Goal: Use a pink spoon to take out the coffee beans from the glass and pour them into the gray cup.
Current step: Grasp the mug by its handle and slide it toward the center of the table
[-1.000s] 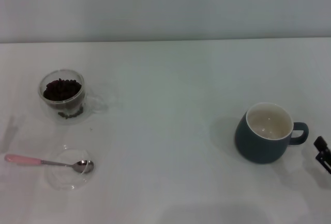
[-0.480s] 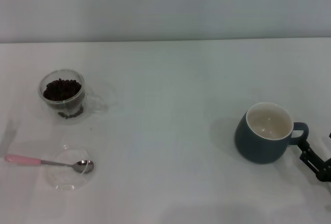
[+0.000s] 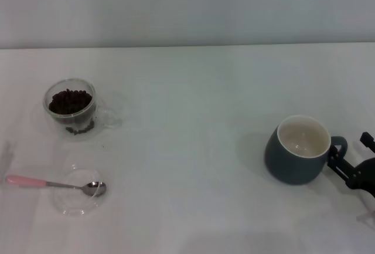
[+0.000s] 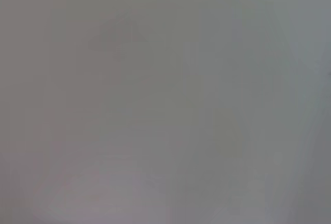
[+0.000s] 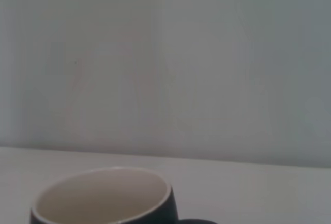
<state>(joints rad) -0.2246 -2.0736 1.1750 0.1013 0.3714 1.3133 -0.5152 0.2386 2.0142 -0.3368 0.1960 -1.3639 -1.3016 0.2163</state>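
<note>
In the head view the right gripper [image 3: 350, 169] sits at the gray cup [image 3: 296, 150]'s handle on the right — jaws parted around it, likely to steady it — while the pink spoon [image 3: 55, 184] rests near left on a glass dish [image 3: 76, 204], the glass [image 3: 72, 109] of coffee beans [image 3: 70, 101] beyond; the left wrist view shows nothing, and the right wrist view shows only the cup's rim.

Right claw [image 3: 351, 166] cut by edge; left wrist view blank.

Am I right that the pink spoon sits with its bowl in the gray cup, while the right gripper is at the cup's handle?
Not quite. In the head view the pink spoon rests with its bowl in a shallow clear glass dish, far from the gray cup. The right gripper is at the cup's handle.
</note>
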